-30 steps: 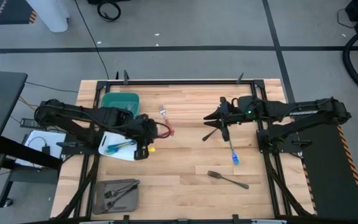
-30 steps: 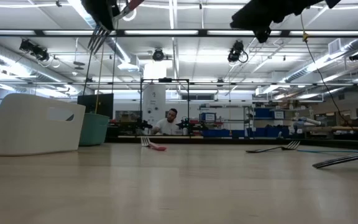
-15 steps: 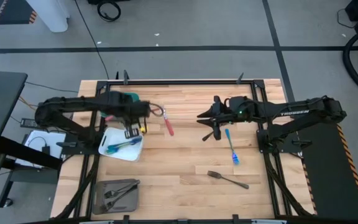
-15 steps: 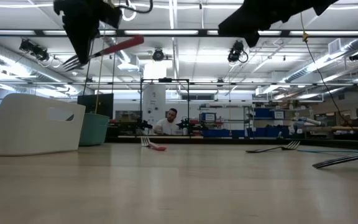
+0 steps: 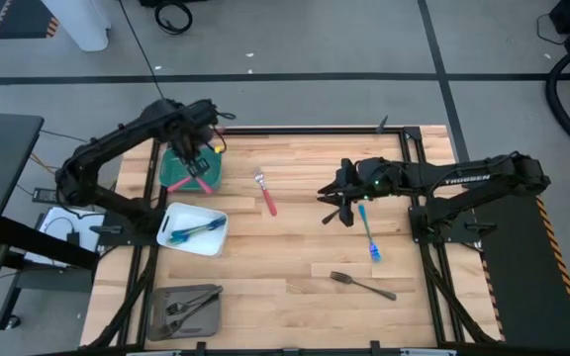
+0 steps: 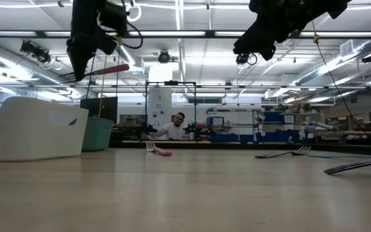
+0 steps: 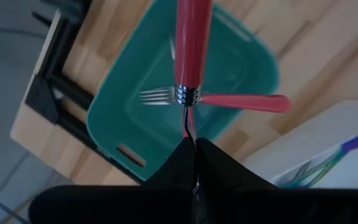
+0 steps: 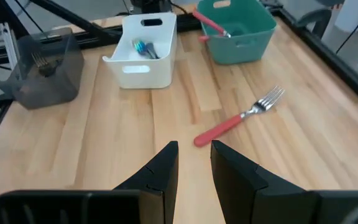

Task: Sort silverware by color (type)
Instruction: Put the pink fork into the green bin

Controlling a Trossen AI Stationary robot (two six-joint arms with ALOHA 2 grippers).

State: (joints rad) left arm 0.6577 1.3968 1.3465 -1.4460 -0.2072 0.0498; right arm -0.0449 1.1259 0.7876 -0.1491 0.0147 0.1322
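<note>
My left gripper (image 5: 202, 155) hangs over the green bin (image 5: 179, 174), shut on a red-handled fork (image 7: 187, 43). Two more red-handled forks lie crossed in that bin. My right gripper (image 5: 336, 203) is open above the table's middle and touches nothing. Before it lies a red-handled fork (image 8: 238, 118), flat on the wood (image 5: 265, 193). A blue-handled fork (image 5: 367, 232) lies to the right gripper's near side, and a grey metal fork (image 5: 362, 285) lies nearer the front edge. My left gripper pinches the fork's thin metal neck (image 7: 189, 121), just below the handle's metal collar, between its two fingers (image 7: 216, 165). The fingers come from above, across the fork. The fork is lifted clear over the green bin, roughly level, with its red handle (image 6: 111, 69) sticking out to one side.
A white bin (image 5: 194, 229) with blue-handled utensils sits near the left edge, in front of the green bin. A grey bin (image 5: 186, 309) with grey forks stands at the near left corner. Bare wood lies between the bins and the loose forks. A person sits far behind the table (image 6: 176, 125).
My left gripper has carried the red-handled fork from above the white bin toward the far edge and now hangs over the green bin. It has turned on the way, and the fork has swung from slanted to about level. The right gripper has stayed nearly in place.
</note>
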